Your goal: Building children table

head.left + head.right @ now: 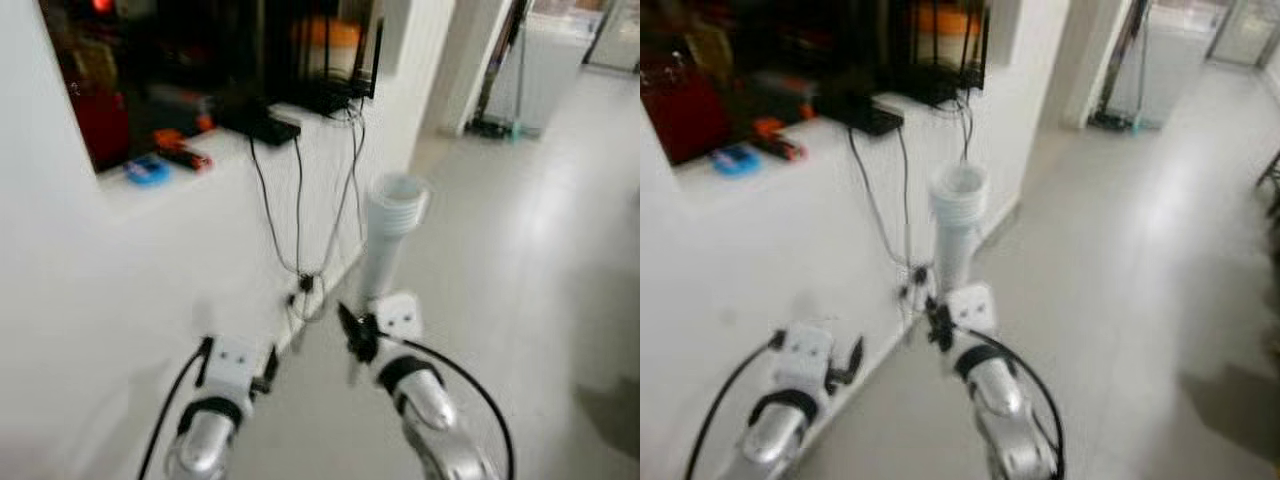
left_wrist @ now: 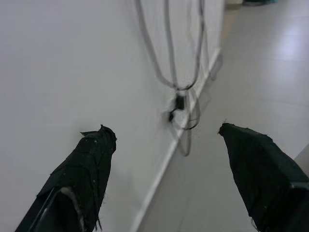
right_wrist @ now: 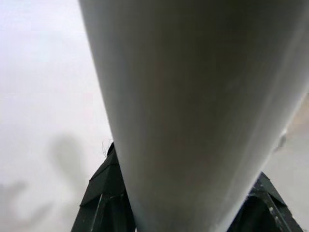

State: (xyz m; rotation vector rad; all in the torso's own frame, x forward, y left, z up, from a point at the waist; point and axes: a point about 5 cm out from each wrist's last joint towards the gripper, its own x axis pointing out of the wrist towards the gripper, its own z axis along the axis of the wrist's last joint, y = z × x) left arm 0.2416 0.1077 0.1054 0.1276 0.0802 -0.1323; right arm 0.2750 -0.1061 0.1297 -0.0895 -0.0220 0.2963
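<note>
Right now I have the right gripper [image 1: 372,322] clamped around the lower part of a white table leg [image 1: 388,235], a tube with a threaded open end pointing up and away from me. In the right wrist view the leg [image 3: 198,111] runs straight out between the 2 black fingers [image 3: 104,198], which sit against either side of it, so I judge the hold firm. I'm carrying it upright, I think, so the threaded end stays clear of the wall and floor while I walk; the head views are blurred, which fits the robot being on the move.

The left gripper [image 1: 268,372] holds nothing. Its 2 fingers [image 2: 87,169] are spread wide apart in the left wrist view, looking at the base of the white wall [image 1: 120,290] where it meets the pale floor [image 1: 520,260]. I keep it free because, by my reckoning, screwing in a leg will want a 2nd gripper to steady the tabletop, which I cannot see from here.

Grey cables [image 1: 298,215] hang down the wall from a ledge [image 1: 200,165] to a plug near the floor, just ahead of both grippers. On the ledge sit a black box [image 1: 262,125], something orange and something blue, too blurred to name. I'd keep the leg away from those cables, since snagging them looks like the main risk. The assembly itself seems not yet begun with this leg.
</note>
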